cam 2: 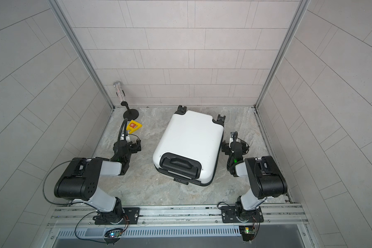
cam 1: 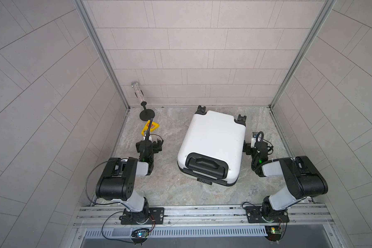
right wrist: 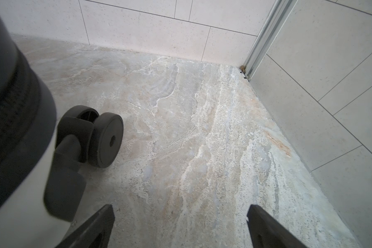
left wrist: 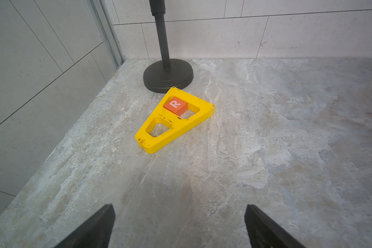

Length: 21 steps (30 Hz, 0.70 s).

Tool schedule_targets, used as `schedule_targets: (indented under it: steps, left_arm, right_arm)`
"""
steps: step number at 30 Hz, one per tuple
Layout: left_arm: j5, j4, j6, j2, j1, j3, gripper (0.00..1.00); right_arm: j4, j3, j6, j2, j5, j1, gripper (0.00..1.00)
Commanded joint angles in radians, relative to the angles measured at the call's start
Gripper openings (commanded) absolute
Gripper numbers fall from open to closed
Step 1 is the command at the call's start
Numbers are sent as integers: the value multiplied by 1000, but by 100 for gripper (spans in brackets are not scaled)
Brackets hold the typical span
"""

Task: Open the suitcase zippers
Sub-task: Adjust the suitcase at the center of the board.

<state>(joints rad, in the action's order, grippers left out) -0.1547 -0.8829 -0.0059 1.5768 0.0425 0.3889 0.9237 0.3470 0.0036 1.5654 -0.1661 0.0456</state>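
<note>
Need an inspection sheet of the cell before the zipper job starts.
Surface: marble-look tabletop, no spills seen.
Job's things: suitcase lies flat, wheels toward the back wall; zippers look shut along its side, pulls not made out.
Clutter: yellow frame holding an orange R block; black stand behind it.
Grippers: left gripper jaws apart, empty, facing the frame; right gripper jaws apart, empty, beside the suitcase.
Cables: black cables loop by the arm bases, none on the suitcase.
Surroundings: tiled walls, metal rail in front.
</note>
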Motion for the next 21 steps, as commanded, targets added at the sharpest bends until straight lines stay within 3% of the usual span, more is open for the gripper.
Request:
schedule_targets:
  steps: [1, 10, 13, 18, 21]
  left_arm:
    - [2, -21, 5, 5, 2, 15, 100]
    - [40, -25, -9, -3, -18, 9, 100]
    - [27, -18, -10, -51, -16, -2, 98]
    - [-15, 325, -59, -267, -15, 107, 95]
    - [98, 597, -145, -379, -14, 234, 91]
  right_arm:
    - [44, 20, -4, 9, 3, 11, 100]
    - [59, 8, 12, 1, -4, 5, 100]
    - [68, -42, 28, -98, -47, 2, 100]
    - [-401, 60, 162, -394, -31, -21, 100]
    - [-679, 177, 233, -498, -7, -23, 100]
